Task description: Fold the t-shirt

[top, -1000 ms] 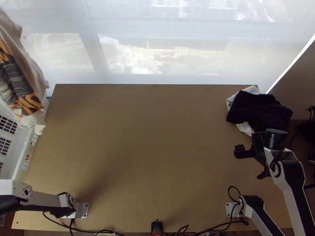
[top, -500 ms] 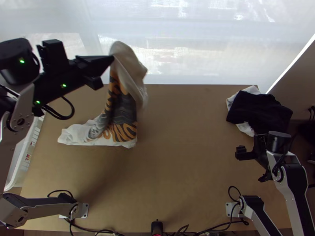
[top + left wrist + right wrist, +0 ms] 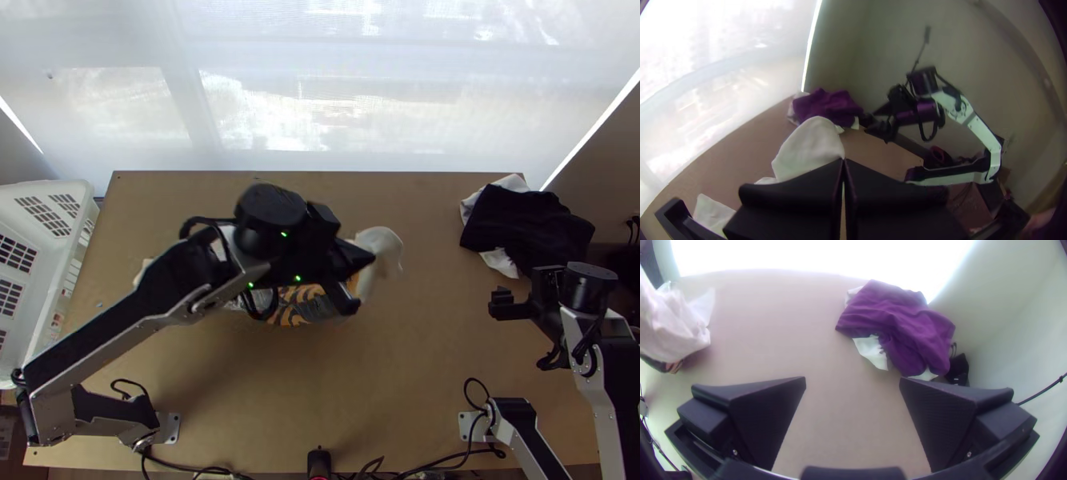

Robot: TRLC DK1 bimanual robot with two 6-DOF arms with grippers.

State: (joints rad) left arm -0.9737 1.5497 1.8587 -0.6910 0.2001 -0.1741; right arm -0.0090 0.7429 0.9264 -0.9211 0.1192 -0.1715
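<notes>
A: Start at the fingertips. How does the left gripper (image 3: 369, 258) look?
B: Its 2 fingers are pressed together, clamped on a pale plain part of the t-shirt (image 3: 382, 244). The top view puts it over the middle of the table (image 3: 432, 376).
A: And how does the shirt lie?
B: Bunched, with a pale fold standing up at the fingertips and sticking out past them. Some of the orange and black print shows beneath the gripper, and a pale bit peeks out on the far side of the left arm (image 3: 120, 320). The arm covers much of the rest, so I can't tell how the middle lies.
A: What about the right gripper (image 3: 526, 332)?
B: Its 2 fingers stand wide apart. It's over the right part of the table, well apart from the shirt.
A: Anything near it?
B: Yes, a dark cloth (image 3: 520, 222), crumpled at the table's far right corner just beyond that gripper, with white cloth poking out at its edges.
A: And further out?
B: A white basket (image 3: 60, 188) beside the table's left edge, a bright window (image 3: 336, 80) past the far edge, and black cables (image 3: 448, 462) along the near edge.
</notes>
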